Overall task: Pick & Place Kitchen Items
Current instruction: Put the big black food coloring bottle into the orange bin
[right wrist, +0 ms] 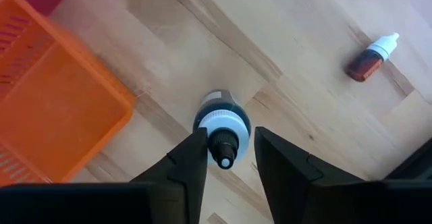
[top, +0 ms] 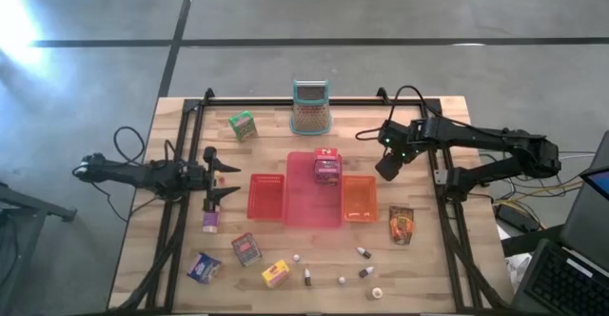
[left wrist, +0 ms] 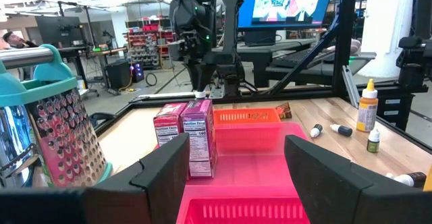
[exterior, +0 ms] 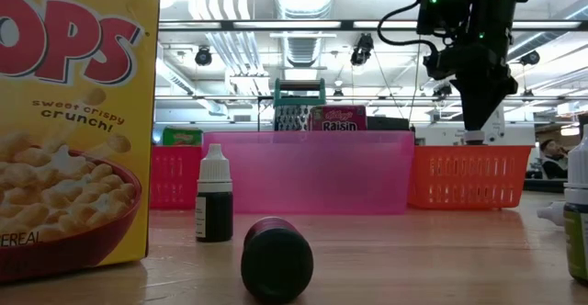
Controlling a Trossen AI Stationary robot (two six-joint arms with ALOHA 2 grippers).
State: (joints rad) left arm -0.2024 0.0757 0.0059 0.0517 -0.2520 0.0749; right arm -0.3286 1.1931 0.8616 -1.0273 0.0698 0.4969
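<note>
Dark right tool grips white-capped bottle — beside orange tray; left tool open.

Raisin box in pink tray

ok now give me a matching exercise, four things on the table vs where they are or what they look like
Things:
1. grater
2. raisin box
3. green box
4. orange packet

Descriptions:
a. in the pink tray
b. right of the orange tray
c. left of the grater
d. teal handle, upright

Pairs: 1-d, 2-a, 3-c, 4-b
</note>
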